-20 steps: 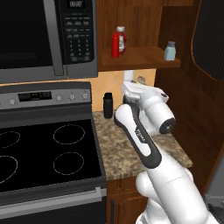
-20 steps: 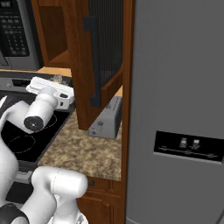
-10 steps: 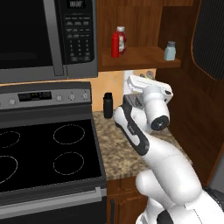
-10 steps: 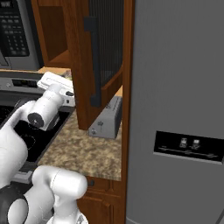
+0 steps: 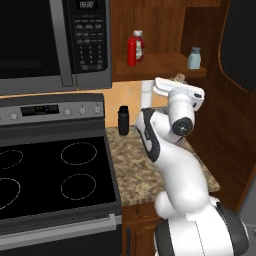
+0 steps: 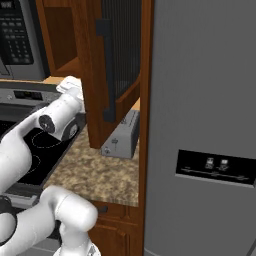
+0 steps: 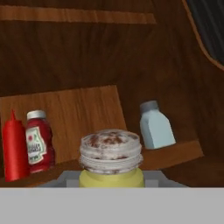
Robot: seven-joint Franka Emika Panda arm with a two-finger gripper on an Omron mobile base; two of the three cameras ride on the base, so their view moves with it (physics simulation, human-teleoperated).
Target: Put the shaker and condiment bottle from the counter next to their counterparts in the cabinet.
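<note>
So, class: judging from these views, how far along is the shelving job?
Done: the red squeeze bottle stands beside the ketchup bottle in the cabinet. In hand: the gripper holds the shaker before the shelf. Left: set it beside the pale blue shaker.

both base views look forward and down from behind the arm [image 5: 172, 150], left and right, sharing the counter [image 6: 100, 167]; the hand view faces the cabinet [image 7: 87, 105] shelf closely.
</note>
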